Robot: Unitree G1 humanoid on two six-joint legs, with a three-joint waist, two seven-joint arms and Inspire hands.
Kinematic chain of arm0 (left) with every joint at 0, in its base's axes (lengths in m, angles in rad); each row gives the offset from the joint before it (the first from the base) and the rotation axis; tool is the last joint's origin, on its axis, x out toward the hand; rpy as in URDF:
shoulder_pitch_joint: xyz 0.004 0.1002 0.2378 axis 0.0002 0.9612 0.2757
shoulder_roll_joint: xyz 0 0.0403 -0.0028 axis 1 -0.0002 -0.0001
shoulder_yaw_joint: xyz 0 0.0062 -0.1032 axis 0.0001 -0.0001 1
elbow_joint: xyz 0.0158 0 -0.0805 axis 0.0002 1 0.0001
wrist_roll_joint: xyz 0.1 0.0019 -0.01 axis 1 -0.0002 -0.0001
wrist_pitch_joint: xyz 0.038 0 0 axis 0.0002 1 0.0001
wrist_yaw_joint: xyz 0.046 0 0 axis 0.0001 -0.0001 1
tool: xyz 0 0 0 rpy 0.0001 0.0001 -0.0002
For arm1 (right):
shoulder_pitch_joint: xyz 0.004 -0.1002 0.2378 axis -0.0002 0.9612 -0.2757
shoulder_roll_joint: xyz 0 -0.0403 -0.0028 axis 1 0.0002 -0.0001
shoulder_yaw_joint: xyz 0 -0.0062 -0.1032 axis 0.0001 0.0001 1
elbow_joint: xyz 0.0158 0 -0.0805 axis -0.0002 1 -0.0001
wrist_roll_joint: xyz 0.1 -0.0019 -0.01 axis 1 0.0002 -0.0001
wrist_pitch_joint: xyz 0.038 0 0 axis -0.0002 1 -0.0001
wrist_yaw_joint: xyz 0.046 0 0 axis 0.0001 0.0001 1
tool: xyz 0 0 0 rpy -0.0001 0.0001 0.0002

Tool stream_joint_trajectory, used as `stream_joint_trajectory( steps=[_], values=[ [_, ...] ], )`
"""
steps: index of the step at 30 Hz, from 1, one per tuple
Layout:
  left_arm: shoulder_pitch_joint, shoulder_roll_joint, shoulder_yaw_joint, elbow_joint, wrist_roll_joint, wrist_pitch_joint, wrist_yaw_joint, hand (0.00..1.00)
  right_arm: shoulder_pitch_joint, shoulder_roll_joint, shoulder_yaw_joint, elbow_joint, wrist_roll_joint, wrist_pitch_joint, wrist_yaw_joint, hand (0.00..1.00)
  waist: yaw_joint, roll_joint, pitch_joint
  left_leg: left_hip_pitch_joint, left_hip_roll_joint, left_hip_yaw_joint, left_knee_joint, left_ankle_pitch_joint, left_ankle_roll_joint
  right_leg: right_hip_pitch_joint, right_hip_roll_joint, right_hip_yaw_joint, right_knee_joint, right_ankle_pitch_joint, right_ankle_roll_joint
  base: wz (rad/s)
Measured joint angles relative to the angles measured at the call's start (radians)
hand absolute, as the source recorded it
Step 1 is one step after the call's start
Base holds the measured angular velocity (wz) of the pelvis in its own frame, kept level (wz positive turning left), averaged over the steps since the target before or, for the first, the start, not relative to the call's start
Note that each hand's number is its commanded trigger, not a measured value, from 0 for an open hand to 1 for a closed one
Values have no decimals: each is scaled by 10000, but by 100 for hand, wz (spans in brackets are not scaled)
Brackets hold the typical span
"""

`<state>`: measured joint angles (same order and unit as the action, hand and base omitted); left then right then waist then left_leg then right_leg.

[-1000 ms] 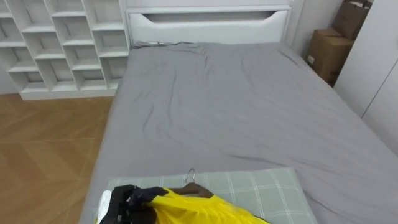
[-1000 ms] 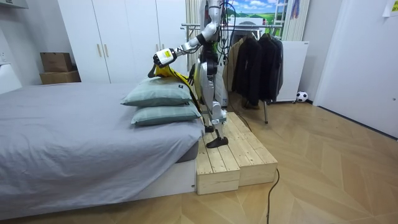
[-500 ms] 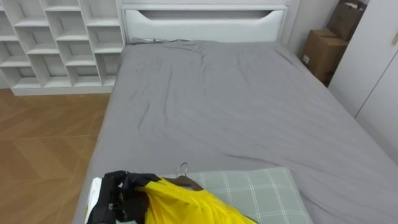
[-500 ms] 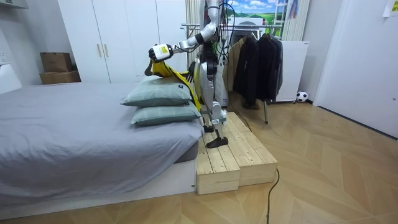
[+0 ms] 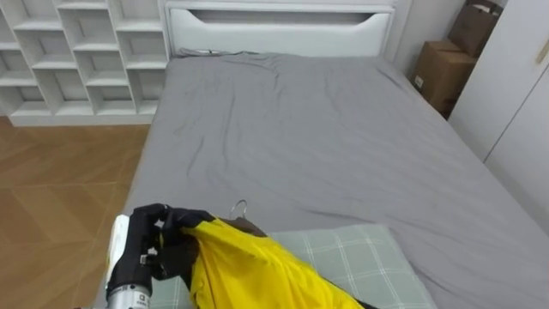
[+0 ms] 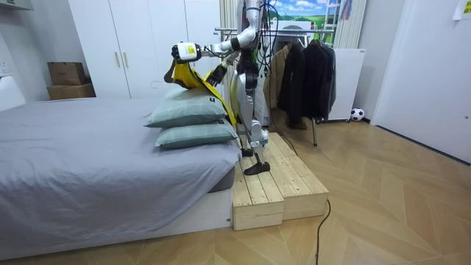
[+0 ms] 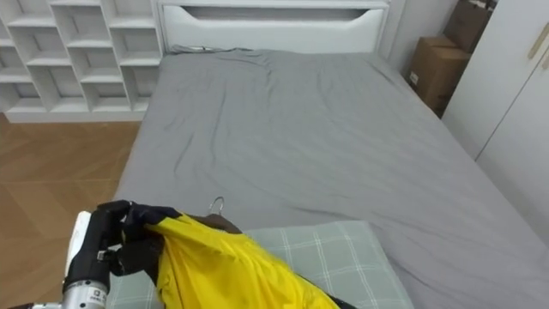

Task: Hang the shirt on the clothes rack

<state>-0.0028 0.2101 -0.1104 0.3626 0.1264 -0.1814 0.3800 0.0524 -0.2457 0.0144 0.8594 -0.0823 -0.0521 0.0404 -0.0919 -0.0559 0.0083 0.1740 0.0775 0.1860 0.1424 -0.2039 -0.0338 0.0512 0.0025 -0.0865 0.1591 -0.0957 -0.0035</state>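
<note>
- At the far left, a white shelf unit (image 5: 69, 51) stands on the wooden floor (image 5: 60, 197) beside the bed.
- Low at the left we see the left hand (image 5: 154, 240). Its dark fingers are curled tight round the bunched top edge of the yellow garment (image 5: 257, 275), so the hand is clamped on the cloth.
- Just right of those fingers, the hanger's metal hook (image 5: 238, 207) sticks up above the cloth, tilted, with a dark bit of the hanger under it.
- The yellow garment spreads from the hand down and to the right, covering the near left part of the pale checked pillow (image 5: 360, 257). We cannot tell whether it rests on the pillow.
- Beyond lies the grey bed (image 5: 326, 129), its sheet lightly creased, ending at a white headboard (image 5: 274, 26).
- At the right, cardboard boxes (image 5: 442, 73) stand beside a white wardrobe (image 5: 515, 103).
- In the room view, the robot stands on wooden steps (image 6: 272, 184) at the pillow end of the bed. Its left arm is stretched out level above two stacked pillows, and the garment hangs from the hand. A rack of dark coats (image 6: 302, 66) stands behind it.
</note>
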Motion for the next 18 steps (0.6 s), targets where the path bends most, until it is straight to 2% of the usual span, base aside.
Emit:
stream_joint_trajectory(
  steps=[8,10,14,18],
  values=[
    [-142,104,305,-494,-4,2,-394,100,-16,-115,-85,-2538,81,-27,197,0,153,-31,48,-2,-6,-26,13,-2,1,-14,0,11,77,-18,-2,1],
    [-148,153,299,-977,-4,4,-525,100,-30,-117,-83,-3523,415,-251,399,0,144,-32,47,-59,3,-93,20,-3,1,-18,1,-67,45,-18,-3,10],
    [-147,206,305,-1592,1,6,-617,100,-67,-117,-78,-4096,589,-555,886,0,201,47,32,-74,10,-120,15,-3,0,19,-1,-126,-53,-7,-14,5],
    [-148,277,305,-2087,10,6,-651,100,-21,-117,-57,-4085,866,-567,1480,0,209,95,16,-42,14,-119,16,-3,0,20,-13,-142,-39,3,-21,0]
  ],
)
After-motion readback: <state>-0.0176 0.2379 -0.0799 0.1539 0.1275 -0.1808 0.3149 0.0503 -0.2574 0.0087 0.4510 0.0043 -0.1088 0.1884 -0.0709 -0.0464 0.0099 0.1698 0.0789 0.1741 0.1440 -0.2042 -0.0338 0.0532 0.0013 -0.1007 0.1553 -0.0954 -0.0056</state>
